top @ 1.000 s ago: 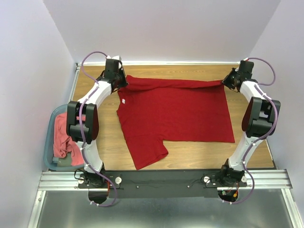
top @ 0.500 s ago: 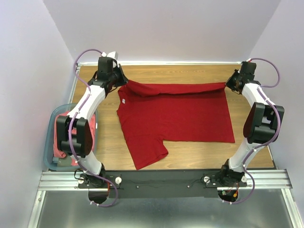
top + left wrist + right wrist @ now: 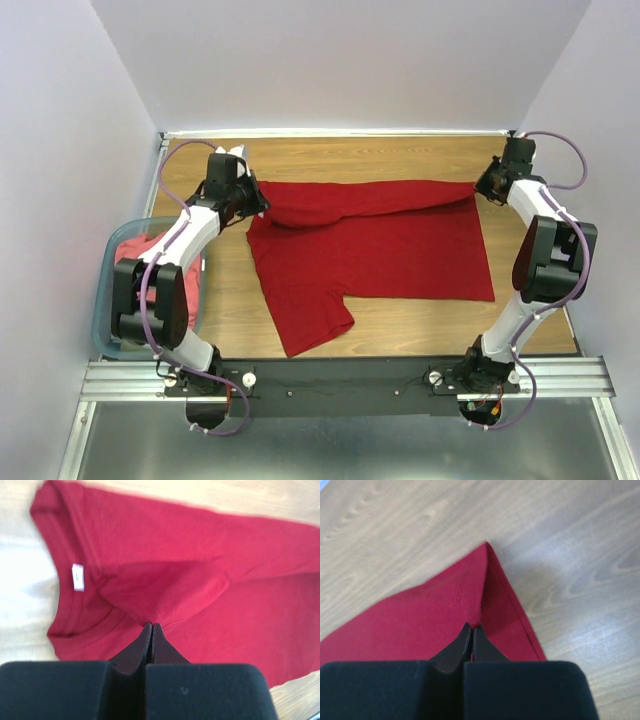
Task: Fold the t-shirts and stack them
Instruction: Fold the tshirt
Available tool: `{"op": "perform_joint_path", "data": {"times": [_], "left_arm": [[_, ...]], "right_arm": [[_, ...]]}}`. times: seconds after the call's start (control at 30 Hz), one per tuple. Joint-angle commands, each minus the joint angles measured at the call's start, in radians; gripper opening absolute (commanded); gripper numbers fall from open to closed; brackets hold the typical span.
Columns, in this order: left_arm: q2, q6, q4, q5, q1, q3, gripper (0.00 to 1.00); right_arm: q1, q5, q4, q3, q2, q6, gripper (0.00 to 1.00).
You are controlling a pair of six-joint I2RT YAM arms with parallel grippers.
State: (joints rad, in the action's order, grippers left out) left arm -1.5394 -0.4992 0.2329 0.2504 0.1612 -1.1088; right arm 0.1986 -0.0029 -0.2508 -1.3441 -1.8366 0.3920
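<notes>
While the crimson t-shirt [image 3: 380, 245] lay spread on the worktop [image 3: 400, 155] at mid-frame, the left claw [image 3: 151, 627] was closed on a fold near its collar, upper left, and the right claw [image 3: 471, 628] gripped its upper right corner. The coral-pink t-shirt [image 3: 132, 252] sat in the tub [image 3: 103, 310], far left.

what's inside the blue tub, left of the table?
A bunched pink shirt. The left arm covers most of the tub, so whether anything else lies in it cannot be seen.
</notes>
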Motion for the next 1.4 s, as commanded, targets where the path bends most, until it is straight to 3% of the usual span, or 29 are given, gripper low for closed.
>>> {"op": "perform_joint_path", "data": {"times": [0.0,0.47,1.03,1.3,1.37], "left_arm": [[-0.027,-0.006,-0.049,0.007,-0.003,0.038,0.0],[-0.062,0.001,-0.093,0.016,-0.003,0.121,0.0],[-0.056,0.024,-0.055,-0.011,-0.011,0.067,0.0],[-0.065,0.022,-0.058,-0.008,-0.012,0.053,0.0],[-0.065,0.022,-0.056,-0.002,-0.011,0.059,0.0]], "right_arm": [[0.012,0.072,-0.021,0.045,-0.027,-0.005,0.01],[0.013,0.081,-0.021,0.048,-0.162,0.002,0.01],[0.013,0.13,-0.024,-0.064,-0.174,0.01,0.04],[0.013,0.11,-0.024,-0.049,-0.184,0.024,0.09],[0.013,0.121,-0.025,-0.03,-0.174,0.024,0.14]]}}
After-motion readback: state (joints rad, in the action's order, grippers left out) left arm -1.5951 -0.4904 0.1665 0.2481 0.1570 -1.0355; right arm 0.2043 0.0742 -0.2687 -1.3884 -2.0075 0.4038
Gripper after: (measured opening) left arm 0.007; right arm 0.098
